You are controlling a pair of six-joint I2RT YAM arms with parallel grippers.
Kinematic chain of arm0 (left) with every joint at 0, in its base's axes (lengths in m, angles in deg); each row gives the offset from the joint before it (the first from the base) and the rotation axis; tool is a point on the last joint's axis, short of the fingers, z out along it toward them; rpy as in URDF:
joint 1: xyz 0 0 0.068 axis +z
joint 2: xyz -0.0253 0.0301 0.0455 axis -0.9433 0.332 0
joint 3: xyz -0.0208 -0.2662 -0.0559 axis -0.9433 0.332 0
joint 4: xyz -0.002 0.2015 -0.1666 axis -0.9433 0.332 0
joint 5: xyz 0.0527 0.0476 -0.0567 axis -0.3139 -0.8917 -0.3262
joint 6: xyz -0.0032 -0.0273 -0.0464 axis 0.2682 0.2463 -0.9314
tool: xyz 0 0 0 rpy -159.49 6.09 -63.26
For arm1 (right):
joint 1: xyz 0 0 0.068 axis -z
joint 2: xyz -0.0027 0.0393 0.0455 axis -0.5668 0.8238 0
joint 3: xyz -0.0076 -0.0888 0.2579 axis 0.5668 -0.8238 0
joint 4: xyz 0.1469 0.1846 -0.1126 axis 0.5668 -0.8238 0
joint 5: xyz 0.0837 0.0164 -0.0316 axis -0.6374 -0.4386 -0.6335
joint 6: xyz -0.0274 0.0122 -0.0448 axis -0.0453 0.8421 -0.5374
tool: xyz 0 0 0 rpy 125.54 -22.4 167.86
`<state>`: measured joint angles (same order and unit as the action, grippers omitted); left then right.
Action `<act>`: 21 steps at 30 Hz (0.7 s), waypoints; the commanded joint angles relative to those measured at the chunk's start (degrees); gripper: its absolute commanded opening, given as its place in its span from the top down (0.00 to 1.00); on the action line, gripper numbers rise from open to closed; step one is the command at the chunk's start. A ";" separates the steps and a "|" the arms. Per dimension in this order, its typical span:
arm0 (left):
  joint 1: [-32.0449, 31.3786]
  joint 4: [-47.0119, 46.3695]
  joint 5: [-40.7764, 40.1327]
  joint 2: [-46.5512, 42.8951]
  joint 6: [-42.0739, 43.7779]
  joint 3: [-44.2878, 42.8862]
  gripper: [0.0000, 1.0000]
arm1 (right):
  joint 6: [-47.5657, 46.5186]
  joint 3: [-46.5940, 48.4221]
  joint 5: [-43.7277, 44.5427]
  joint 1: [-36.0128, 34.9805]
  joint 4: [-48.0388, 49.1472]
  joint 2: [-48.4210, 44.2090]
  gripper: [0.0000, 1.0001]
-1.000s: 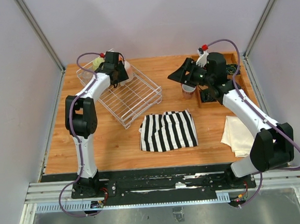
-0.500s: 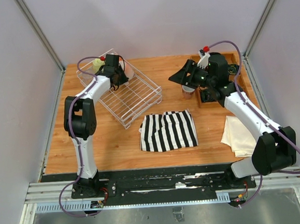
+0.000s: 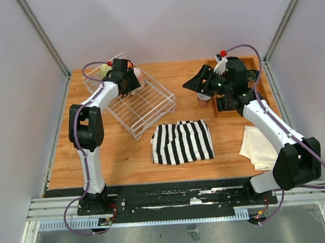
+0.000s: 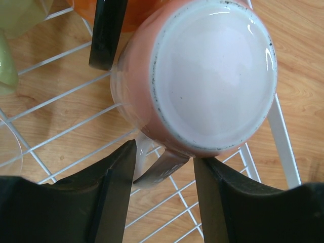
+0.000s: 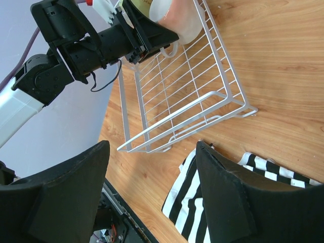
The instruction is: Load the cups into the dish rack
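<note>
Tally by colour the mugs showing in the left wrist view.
Orange mug: 1
Yellow-green mug: 1
Pink mug: 1
Total: 3

The pink mug (image 4: 212, 76) looks glossy ceramic (foot ring speckled); dish rack (image 4: 280, 137), white wire.

Two white-and-black robot arms, left arm (image 3: 87, 127) and right arm (image 3: 269, 121), stand bolted to an aluminium rail (image 3: 174, 202) at the edge of a wooden worktop (image 3: 125, 152) boxed in by plain grey panels (image 3: 17, 138), purple cables (image 3: 246, 46) looping overhead: a robotics lab test cell.
</note>
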<state>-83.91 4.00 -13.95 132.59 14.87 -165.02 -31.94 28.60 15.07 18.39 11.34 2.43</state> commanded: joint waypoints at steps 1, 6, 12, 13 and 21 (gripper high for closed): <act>0.03 0.10 0.26 -2.20 0.23 -0.23 0.46 | -0.83 -0.66 -0.77 -1.06 0.64 -0.99 0.30; -0.98 -0.13 0.78 -4.22 -0.52 1.23 0.46 | -0.81 -1.04 -0.87 -1.02 0.81 -1.04 0.30; -2.82 -0.21 0.70 -5.59 -1.02 2.57 0.46 | -0.48 -1.49 -1.37 -1.05 1.08 -1.36 0.30; -2.93 -0.24 0.89 -5.59 -1.24 2.61 0.46 | -0.50 -1.65 -1.45 -1.06 1.09 -1.44 0.30; -3.31 0.94 -1.30 -5.52 -0.60 1.38 0.45 | -2.17 -2.04 -0.62 -1.04 -0.90 -2.35 0.30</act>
<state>-87.25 4.20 -13.63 129.16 13.89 -162.92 -32.02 26.74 14.46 18.39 11.29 1.87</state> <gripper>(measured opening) 0.544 0.697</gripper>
